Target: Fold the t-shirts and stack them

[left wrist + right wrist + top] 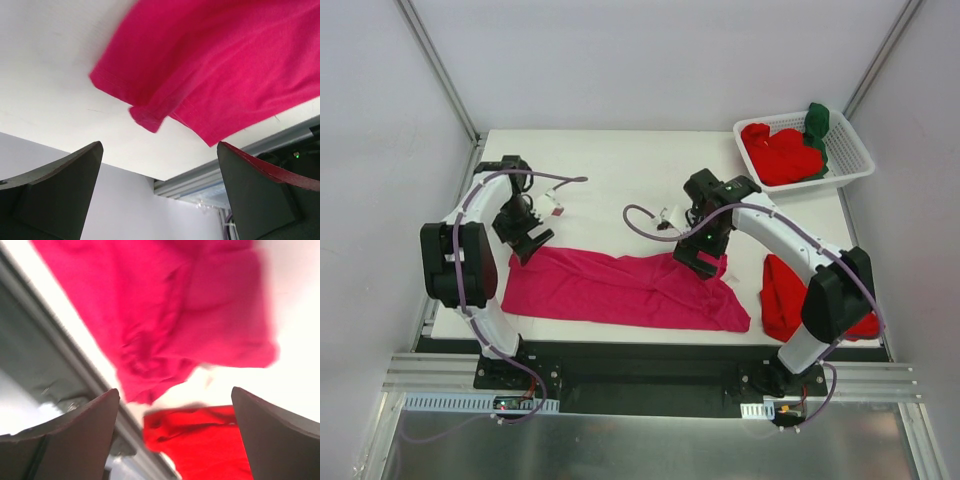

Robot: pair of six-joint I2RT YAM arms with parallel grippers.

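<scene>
White tabletop (620,170) between pale side walls, seen from above. Across its near half, magenta-pink t-shirt (620,290): lies spread in a long, rumpled band from the left arm's side toward the right, with a hemmed corner turned over in the left wrist view. At the far right corner, white slotted basket (855,150), holding a heap of red t-shirts (780,155), with a dark green t-shirt (817,125) draped against the far rim. Near the right front edge, just beside the magenta cloth, lone red t-shirt (782,295), bunched and partly hidden by the right arm. Left gripper (527,247): hovers over the magenta shirt's far left corner, jaws spread wide, nothing between them. Right gripper (705,263): above the shirt's far edge toward the right, jaws likewise wide apart, gripping nothing.
</scene>
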